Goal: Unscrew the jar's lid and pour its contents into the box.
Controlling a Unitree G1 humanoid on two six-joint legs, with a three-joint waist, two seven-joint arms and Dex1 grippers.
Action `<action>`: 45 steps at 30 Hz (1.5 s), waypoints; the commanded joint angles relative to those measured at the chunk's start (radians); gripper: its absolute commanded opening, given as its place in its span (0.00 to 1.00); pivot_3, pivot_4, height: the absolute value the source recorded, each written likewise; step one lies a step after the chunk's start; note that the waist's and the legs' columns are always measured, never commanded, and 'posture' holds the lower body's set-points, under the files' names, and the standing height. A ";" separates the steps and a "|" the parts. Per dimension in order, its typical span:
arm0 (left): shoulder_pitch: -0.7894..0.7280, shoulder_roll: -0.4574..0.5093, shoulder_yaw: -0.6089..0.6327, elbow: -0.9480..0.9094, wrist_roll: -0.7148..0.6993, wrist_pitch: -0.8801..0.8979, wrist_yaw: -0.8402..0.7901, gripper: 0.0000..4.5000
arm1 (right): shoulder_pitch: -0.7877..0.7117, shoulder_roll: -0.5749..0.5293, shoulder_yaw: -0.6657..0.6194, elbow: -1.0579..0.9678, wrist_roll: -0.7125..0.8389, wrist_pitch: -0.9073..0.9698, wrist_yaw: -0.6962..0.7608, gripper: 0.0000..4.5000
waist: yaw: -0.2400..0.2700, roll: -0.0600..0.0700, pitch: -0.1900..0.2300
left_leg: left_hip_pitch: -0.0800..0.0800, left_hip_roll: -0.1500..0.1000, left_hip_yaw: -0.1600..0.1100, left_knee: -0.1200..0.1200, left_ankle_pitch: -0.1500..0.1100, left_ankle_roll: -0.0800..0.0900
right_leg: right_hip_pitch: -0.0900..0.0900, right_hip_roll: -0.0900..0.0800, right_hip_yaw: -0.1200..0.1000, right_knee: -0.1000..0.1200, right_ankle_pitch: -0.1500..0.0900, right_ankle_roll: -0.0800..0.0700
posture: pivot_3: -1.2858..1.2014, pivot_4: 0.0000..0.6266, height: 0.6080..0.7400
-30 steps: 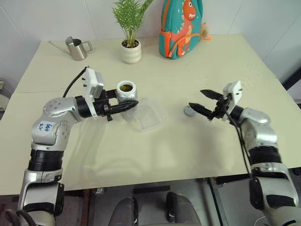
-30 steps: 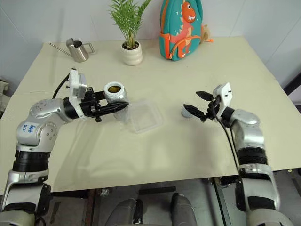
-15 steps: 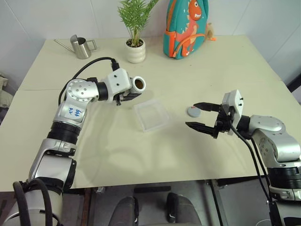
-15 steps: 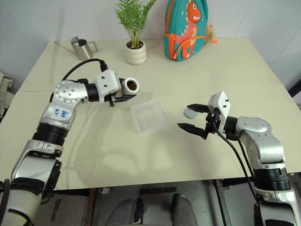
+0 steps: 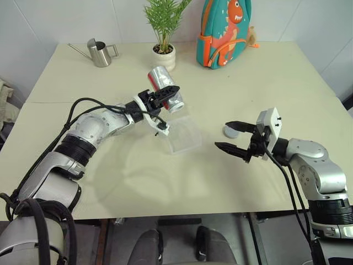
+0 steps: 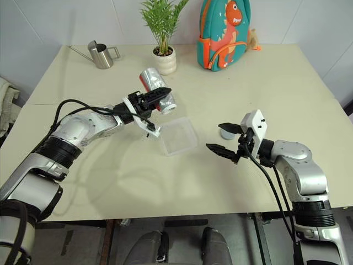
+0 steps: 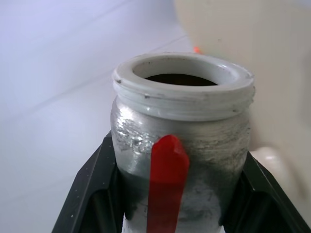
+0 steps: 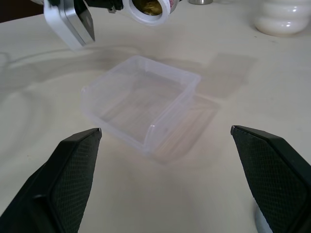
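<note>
My left gripper [image 5: 167, 95] is shut on the jar [image 5: 160, 76], a silvery jar with a red stripe and no cap. The jar hangs tipped over, mouth slanting down toward the far edge of the box [image 5: 186, 137]. In the right wrist view the brown contents [image 8: 149, 6] show inside the jar's mouth, and the box [image 8: 141, 102] holds nothing. The grey lid [image 5: 229, 131] lies on the table right of the box. My right gripper [image 5: 221, 135] hovers open beside the lid, pointing at the box.
A steel watering can [image 5: 100, 53], a white plant pot [image 5: 166, 57] and a teal dinosaur backpack [image 5: 223, 33] stand along the table's far side. The cream table [image 5: 138, 182] stretches bare toward me.
The left wrist has rolled the jar from upright, through lying sideways, to mouth-down, and carried it right toward the box. The right gripper drew back a little, still open.
</note>
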 commanded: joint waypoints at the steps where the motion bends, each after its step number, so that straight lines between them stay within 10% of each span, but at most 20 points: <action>1: -0.071 0.004 -0.065 0.043 0.140 0.094 0.175 0.44 | -0.026 0.003 -0.007 -0.008 0.011 -0.015 0.003 1.00 | 0.000 0.000 0.000 | 0.000 0.000 0.000 0.000 0.000 0.000 | 0.000 0.000 0.000 0.000 0.000 0.000 | 0.52 0.24 1.00; 19: -0.097 0.063 -0.111 -0.008 0.140 0.063 0.234 0.44 | -0.045 0.053 0.007 0.042 -0.006 -0.048 0.012 1.00 | -0.003 0.000 0.000 | 0.000 0.000 0.000 0.002 0.000 0.000 | 0.000 -0.001 0.000 0.001 0.000 0.000 | 0.52 0.24 1.00; 26: 0.011 0.096 0.117 0.014 -0.512 -0.264 -0.237 0.44 | -0.048 0.052 0.011 0.064 -0.007 -0.070 0.042 1.00 | -0.006 0.000 0.000 | 0.000 0.004 0.000 0.004 0.000 0.000 | 0.000 -0.002 0.000 0.002 0.000 0.000 | 0.52 0.24 1.00; 32: 0.287 0.069 0.469 -0.131 -1.259 0.167 -0.854 0.44 | -0.069 0.030 0.028 0.129 -0.047 -0.145 0.093 1.00 | -0.022 0.000 0.000 | 0.000 0.005 0.001 0.011 0.000 0.000 | 0.000 -0.002 0.000 0.008 0.000 0.000 | 0.52 0.24 1.00; 37: 0.361 0.040 0.792 -0.142 -1.477 0.626 -0.803 0.44 | -0.090 0.032 0.018 0.180 -0.058 -0.231 0.136 1.00 | -0.030 -0.001 -0.001 | 0.001 0.006 -0.002 0.017 0.000 0.001 | 0.003 -0.001 0.000 0.013 0.001 0.000 | 0.52 0.24 1.00; 45: 0.533 -0.030 1.064 -0.154 -1.617 0.737 -0.771 0.44 | -0.134 0.067 0.030 0.244 -0.050 -0.307 0.186 1.00 | -0.028 -0.003 -0.002 | 0.005 0.006 -0.002 0.016 0.000 0.000 | 0.005 -0.002 0.001 0.013 0.001 0.000 | 0.52 0.24 1.00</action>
